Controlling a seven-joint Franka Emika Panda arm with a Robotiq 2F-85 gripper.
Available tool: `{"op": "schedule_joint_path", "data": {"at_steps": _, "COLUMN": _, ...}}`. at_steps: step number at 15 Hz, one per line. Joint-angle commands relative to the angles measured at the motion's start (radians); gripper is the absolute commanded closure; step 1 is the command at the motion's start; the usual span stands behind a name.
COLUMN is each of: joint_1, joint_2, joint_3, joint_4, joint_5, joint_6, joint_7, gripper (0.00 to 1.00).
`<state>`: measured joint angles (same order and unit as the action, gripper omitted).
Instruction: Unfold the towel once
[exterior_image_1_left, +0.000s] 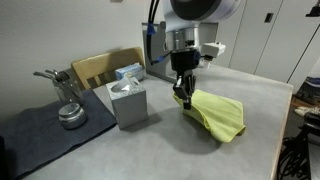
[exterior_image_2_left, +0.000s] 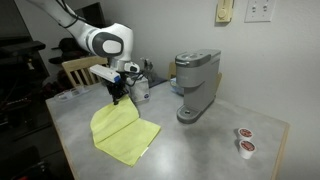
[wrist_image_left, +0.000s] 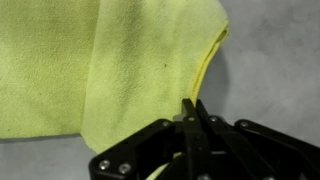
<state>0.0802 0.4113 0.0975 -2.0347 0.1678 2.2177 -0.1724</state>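
The lime towel (exterior_image_1_left: 218, 116) lies folded on the grey table, and it appears in both exterior views (exterior_image_2_left: 124, 137). My gripper (exterior_image_1_left: 183, 96) points straight down at the towel's edge nearest the tissue box, and that edge is lifted slightly off the table (exterior_image_2_left: 117, 98). In the wrist view the fingers (wrist_image_left: 193, 106) are pressed together at the towel's (wrist_image_left: 110, 60) hemmed border. A strip of yellow cloth shows between the finger links below them. The gripper is shut on the towel's edge.
A tissue box (exterior_image_1_left: 128, 100) stands close beside the gripper. A dark grey mat (exterior_image_1_left: 40, 128) holds a metal pot (exterior_image_1_left: 70, 114), and a wooden chair (exterior_image_1_left: 100, 66) sits behind the table. A coffee machine (exterior_image_2_left: 196, 85) and two pods (exterior_image_2_left: 245, 141) stand further along the table.
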Motion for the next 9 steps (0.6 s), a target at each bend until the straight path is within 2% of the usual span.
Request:
{"op": "schedule_joint_path", "data": {"at_steps": 1, "joint_1": 0.005, "joint_2": 0.024, "joint_3": 0.008, "joint_4": 0.029, "joint_5": -0.028, "joint_6": 0.005, "joint_7": 0.028, "gripper": 0.99}}
{"op": "schedule_joint_path", "data": {"at_steps": 9, "joint_1": 0.022, "joint_2": 0.046, "joint_3": 0.014, "joint_4": 0.064, "joint_5": -0.047, "joint_6": -0.003, "joint_7": 0.03, "gripper": 0.99}}
